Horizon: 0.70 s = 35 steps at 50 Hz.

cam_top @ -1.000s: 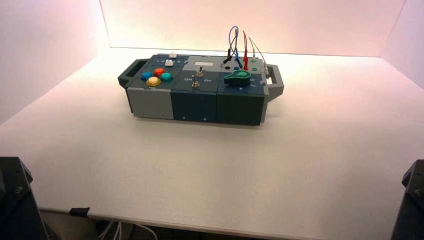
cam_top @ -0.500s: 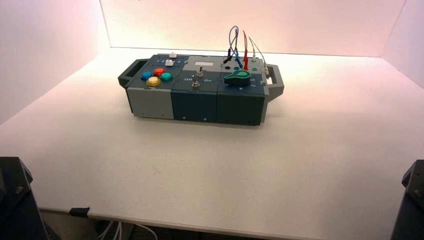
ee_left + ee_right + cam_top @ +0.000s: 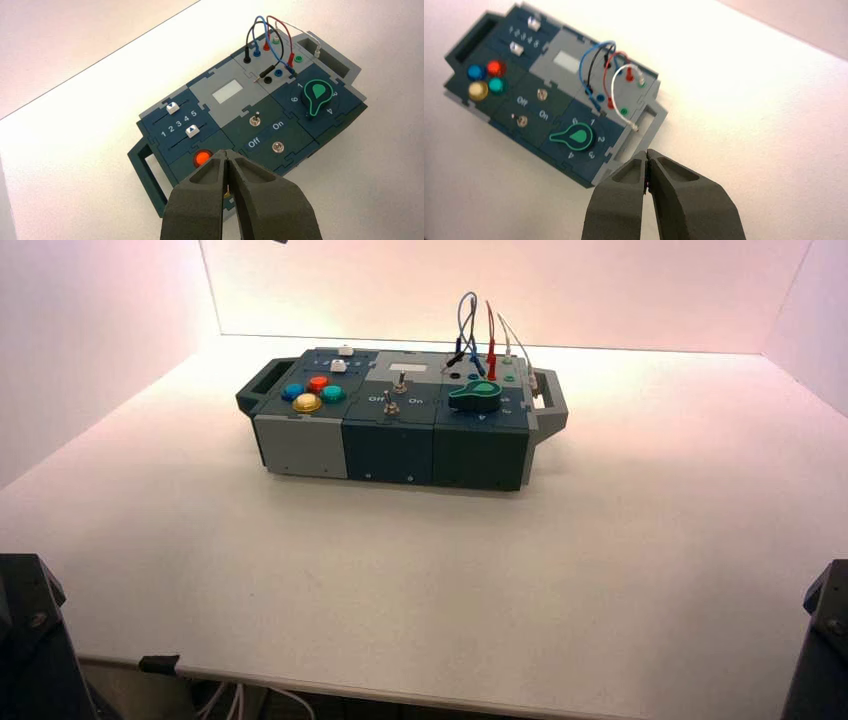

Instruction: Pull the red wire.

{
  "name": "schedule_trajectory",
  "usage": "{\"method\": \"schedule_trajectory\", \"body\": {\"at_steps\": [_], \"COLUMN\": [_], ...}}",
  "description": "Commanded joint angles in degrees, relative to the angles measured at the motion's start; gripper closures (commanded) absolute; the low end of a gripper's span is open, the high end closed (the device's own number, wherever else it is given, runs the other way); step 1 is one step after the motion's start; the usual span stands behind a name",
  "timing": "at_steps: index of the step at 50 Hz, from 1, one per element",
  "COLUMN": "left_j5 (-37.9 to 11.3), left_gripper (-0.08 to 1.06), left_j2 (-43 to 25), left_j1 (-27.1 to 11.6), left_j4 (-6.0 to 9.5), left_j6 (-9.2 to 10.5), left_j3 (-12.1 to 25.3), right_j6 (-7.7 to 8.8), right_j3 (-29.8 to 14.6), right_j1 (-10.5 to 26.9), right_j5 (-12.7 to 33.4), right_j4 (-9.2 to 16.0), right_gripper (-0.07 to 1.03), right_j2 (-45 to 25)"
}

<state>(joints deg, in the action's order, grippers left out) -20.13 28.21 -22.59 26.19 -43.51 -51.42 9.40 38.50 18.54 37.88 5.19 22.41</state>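
A small dark shape [image 3: 280,241] has edged further in at the top rim of the high view, left of centre; a second ago it wasn't there. I can't tell what it is. The box [image 3: 389,452] and its wires sit just as they did, so nothing of the pull is done.

The red wire [image 3: 280,21] arches over the grey panel [image 3: 226,75] at the box's far right, both its red plugs seated in their sockets. The blue wire [image 3: 253,34], black wire [image 3: 277,32] and white wire [image 3: 298,28] crowd close to it, and I could snag one.

My right gripper [image 3: 647,152] is up above the table near the box's right handle [image 3: 642,131], fingers together on nothing. My left gripper [image 3: 227,152] is raised too, fingers together and empty, over the button side. I judge I'm at the very start: next, bring one over, open it and line up on a red plug.
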Motion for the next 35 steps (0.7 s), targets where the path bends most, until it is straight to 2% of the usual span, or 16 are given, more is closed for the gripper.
{"method": "schedule_trajectory", "body": {"at_steps": [1,13,23,35], "left_j5": [0.09,0.18,0.18,0.18], "left_gripper": [1.0,1.0,1.0,1.0], "left_j2": [1.05,0.88,0.79,0.62], "left_j1": [-0.35,-0.35,-0.44,-0.44], "left_j4": [0.18,0.18,0.26,0.26], "left_j6": [-0.53,-0.62,-0.62,-0.62], "left_j3": [1.49,1.49,1.49,1.41], "right_j6": [1.23,1.58,1.67,1.67], "right_j3": [-2.81,-5.89,-8.0,-10.55], "right_j1": [0.7,1.85,3.87,5.19], "right_j5": [0.0,1.58,1.67,1.67], "right_j4": [0.18,0.18,0.18,0.18], "right_gripper": [0.98,0.85,0.71,0.59], "right_j2": [-1.85,-7.82,-12.48,-17.49]}}
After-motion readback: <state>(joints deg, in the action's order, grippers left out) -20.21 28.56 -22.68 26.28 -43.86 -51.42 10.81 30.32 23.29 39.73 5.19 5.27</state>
